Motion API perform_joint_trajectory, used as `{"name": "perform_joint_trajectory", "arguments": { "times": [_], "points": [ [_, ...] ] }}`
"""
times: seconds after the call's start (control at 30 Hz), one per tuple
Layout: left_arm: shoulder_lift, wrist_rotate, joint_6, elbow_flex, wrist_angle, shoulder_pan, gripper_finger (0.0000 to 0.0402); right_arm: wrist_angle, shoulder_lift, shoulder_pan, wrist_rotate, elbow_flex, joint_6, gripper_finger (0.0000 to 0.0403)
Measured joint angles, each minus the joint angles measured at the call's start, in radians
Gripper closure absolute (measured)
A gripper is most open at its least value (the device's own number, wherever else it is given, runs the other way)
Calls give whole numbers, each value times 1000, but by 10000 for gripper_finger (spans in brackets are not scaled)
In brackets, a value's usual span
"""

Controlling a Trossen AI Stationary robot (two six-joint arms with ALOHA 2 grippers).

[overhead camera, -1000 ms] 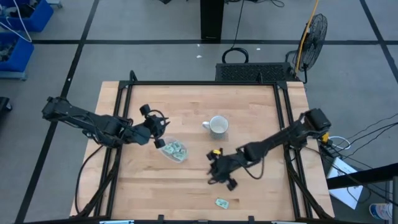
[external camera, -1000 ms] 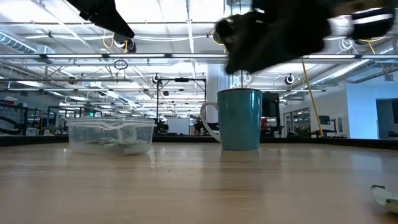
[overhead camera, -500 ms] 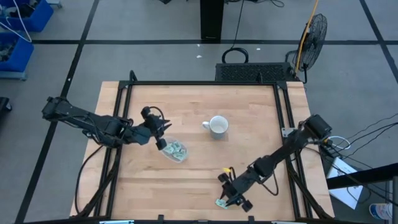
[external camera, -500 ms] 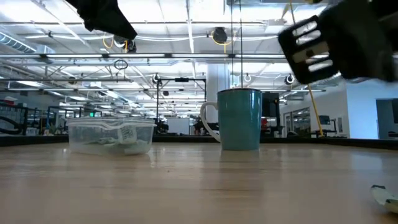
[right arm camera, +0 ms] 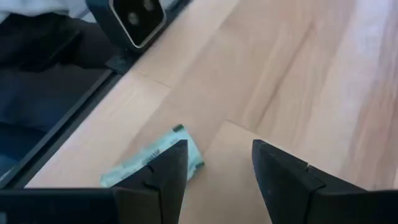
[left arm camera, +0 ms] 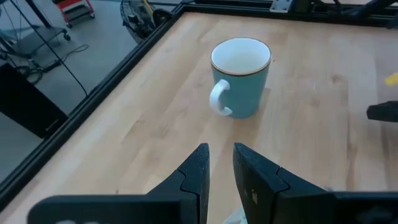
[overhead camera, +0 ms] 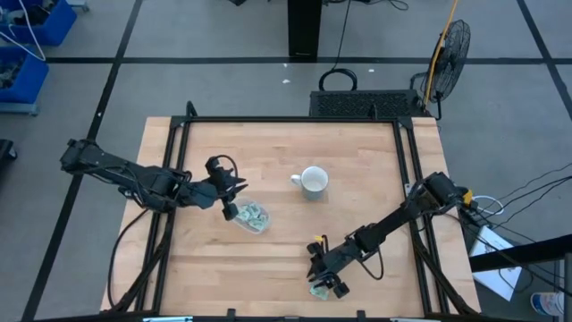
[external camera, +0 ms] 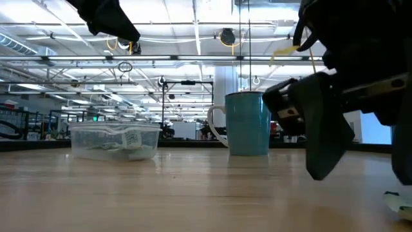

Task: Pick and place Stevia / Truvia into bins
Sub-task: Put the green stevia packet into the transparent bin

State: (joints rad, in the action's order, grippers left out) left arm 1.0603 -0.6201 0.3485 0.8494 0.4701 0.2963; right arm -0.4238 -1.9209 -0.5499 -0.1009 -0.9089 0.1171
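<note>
The clear bin [overhead camera: 251,217] sits left of the table's middle with several pale green packets [overhead camera: 255,213] lying in it; the low view shows the bin [external camera: 114,142] too. One more packet [right arm camera: 152,164] lies flat near the table's near edge [overhead camera: 315,292], and it shows at the picture's edge in the low view [external camera: 400,201]. My right gripper [right arm camera: 216,163] hovers open just above and beside this packet, also seen from above [overhead camera: 325,281]. My left gripper [left arm camera: 221,163] hangs over the bin's left end [overhead camera: 229,204] with its fingers a little apart and nothing between them.
A teal mug with a white inside [overhead camera: 313,182] stands upright near the table's middle, handle toward the left; it shows in the left wrist view [left arm camera: 240,78] and the low view [external camera: 247,124]. The table's black frame rail [right arm camera: 74,118] runs close in front of the lone packet.
My right gripper has swung from just below the table's middle toward the near edge and come down low over the lone packet. The left gripper has stayed over the bin. The packets, bin and mug have not moved.
</note>
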Motion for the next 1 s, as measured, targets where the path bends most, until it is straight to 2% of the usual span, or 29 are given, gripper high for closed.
{"name": "perform_joint_trajectory", "arguments": {
  "times": [0.17,0.5,0.67,0.87,1.0],
  "points": [
    [0,-2,-13,0,0,0,323,54,1,-6,-2,-1,39,238],
    [0,-6,-13,0,0,0,323,18,-56,-27,2,-3,81,269],
    [0,-7,-13,0,0,0,323,12,-60,-26,3,-3,39,310],
    [0,-8,-13,0,0,0,323,-9,-34,-20,-19,-1,-61,392],
    [0,-12,-12,0,-1,0,323,13,-5,12,-11,2,-139,394]
  ]
}}
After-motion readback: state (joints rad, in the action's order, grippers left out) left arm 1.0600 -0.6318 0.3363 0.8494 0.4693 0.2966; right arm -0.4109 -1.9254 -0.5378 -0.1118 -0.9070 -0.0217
